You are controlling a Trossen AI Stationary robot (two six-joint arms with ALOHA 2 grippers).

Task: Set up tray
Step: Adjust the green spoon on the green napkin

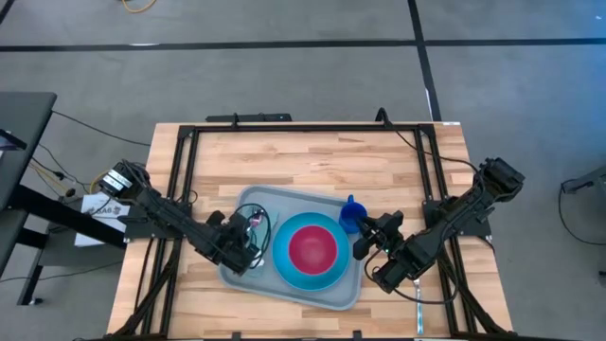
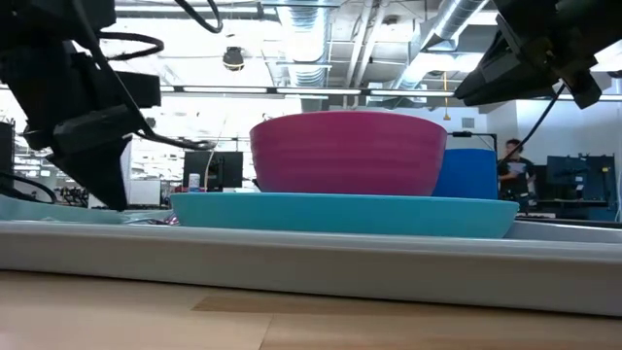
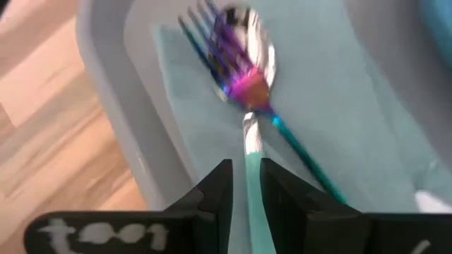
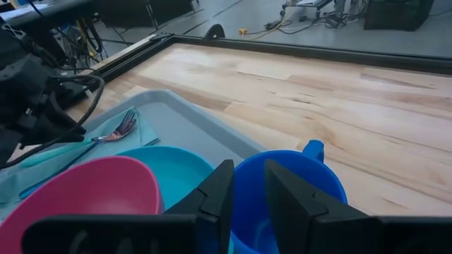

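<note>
Tray (image 2: 292, 261) rim nearest, on wood surface (image 1: 312, 161). Left gripper (image 3: 245, 190) part open above spoon (image 3: 251, 85) handle over napkin (image 3: 332, 127). Right gripper (image 4: 247, 187) part open above blue cup (image 4: 296, 180) rim.

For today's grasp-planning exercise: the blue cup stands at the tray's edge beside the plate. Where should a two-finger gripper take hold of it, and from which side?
Grip the blue cup by its rim wall, one finger inside and one outside, coming from above. It stands upright with its mouth open, and the right gripper is still above that wall. The handle is small, and the plate crowds one side, so a side approach probably suits less.
</note>
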